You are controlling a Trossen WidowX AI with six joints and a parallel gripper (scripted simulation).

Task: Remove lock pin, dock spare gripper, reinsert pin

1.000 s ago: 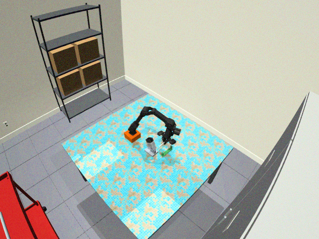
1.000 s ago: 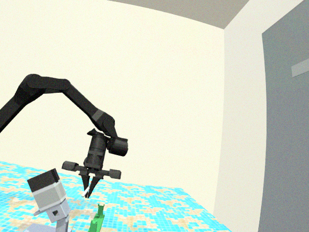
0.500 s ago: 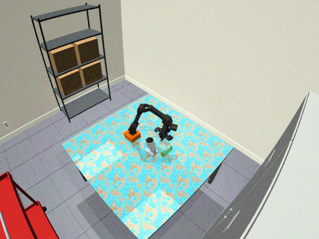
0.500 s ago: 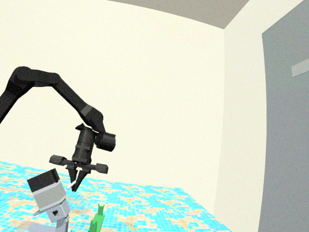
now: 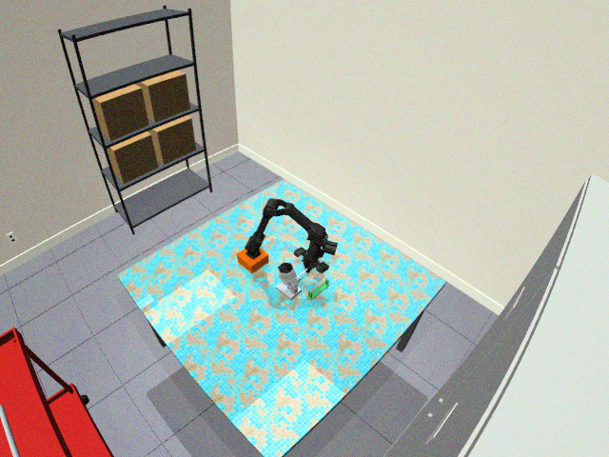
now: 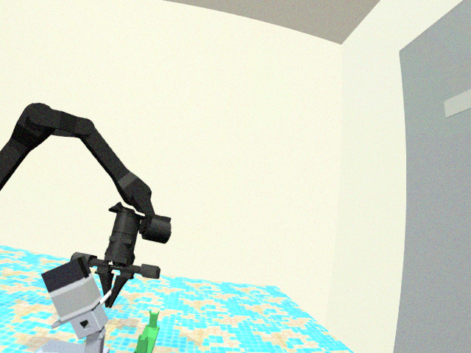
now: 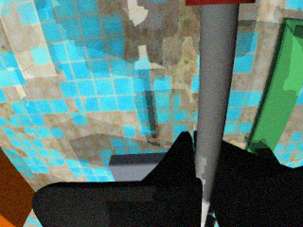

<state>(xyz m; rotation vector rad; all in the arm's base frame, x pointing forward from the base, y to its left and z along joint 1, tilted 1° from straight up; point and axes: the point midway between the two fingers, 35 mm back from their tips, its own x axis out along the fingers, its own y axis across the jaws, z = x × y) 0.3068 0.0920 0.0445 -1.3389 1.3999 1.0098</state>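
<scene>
Claw [image 5: 307, 270] [image 6: 109, 306] [image 7: 191, 138] closed on smooth grey rod-shaped pin [image 5: 302, 274] [image 6: 106, 297] [image 7: 218, 71], red at one end. Left to right from above: boxy orange block [image 5: 252, 260] [image 7: 11, 194] under arm; pale mount [image 5: 288, 290] [image 6: 89, 323] [image 7: 134, 170], flat-based, dark hole in side, blocky grey, black-capped spare gripper [image 5: 286, 271] [image 6: 73, 294] tilted on it; pin, beside mount, contact unclear; narrow green holder [image 5: 318, 288] [image 6: 148, 337] [image 7: 284, 85] on mosaic-patterned tabletop [image 5: 275, 339] [image 6: 228, 304] [image 7: 95, 95].

Black on the arm [image 5: 290, 211] [image 6: 104, 151] — and bright orange on the block [image 5: 252, 260] at its foot! Turquoise and sandy-tan mosaic across the tabletop [image 5: 260, 319] [image 6: 213, 304] [image 7: 101, 87], green on the holder [image 5: 318, 288] [image 6: 149, 337] [image 7: 279, 85], grey on the pin [image 7: 217, 80] — red at its twelve o'clock end in the wrist view!
</scene>
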